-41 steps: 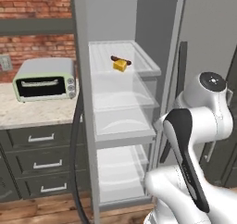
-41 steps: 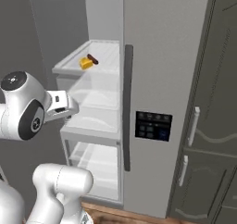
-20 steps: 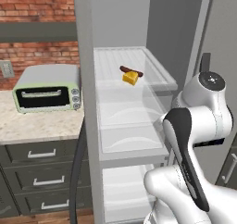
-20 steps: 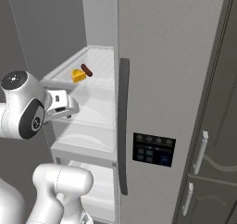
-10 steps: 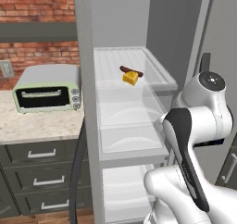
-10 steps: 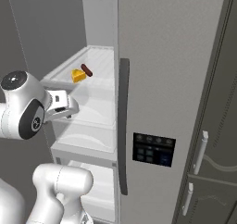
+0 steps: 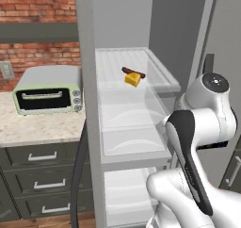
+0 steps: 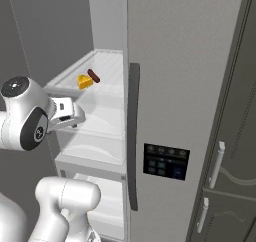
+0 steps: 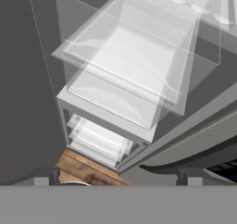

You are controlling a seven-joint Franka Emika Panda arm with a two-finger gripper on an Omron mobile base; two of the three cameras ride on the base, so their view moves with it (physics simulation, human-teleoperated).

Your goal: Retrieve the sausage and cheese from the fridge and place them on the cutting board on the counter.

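Observation:
The fridge stands with its left door open. On its upper translucent shelf lie the dark red-brown sausage and, right in front of it, the yellow cheese; both also show from the right as sausage and cheese. My gripper hangs open and empty in front of the shelves, below and short of the food. In the hand view its fingertips stand wide apart over the clear lower drawers. The counter lies left of the fridge. The cutting board is out of view.
A pale green toaster oven sits on the counter under a brick wall. Dark grey drawers lie below. The shut right fridge door carries a long dark handle and a control panel. Tall dark cabinets stand right.
Two seconds ago both base views lay farther back; the camera has come closer to the fridge. Over the last second nothing has visibly moved.

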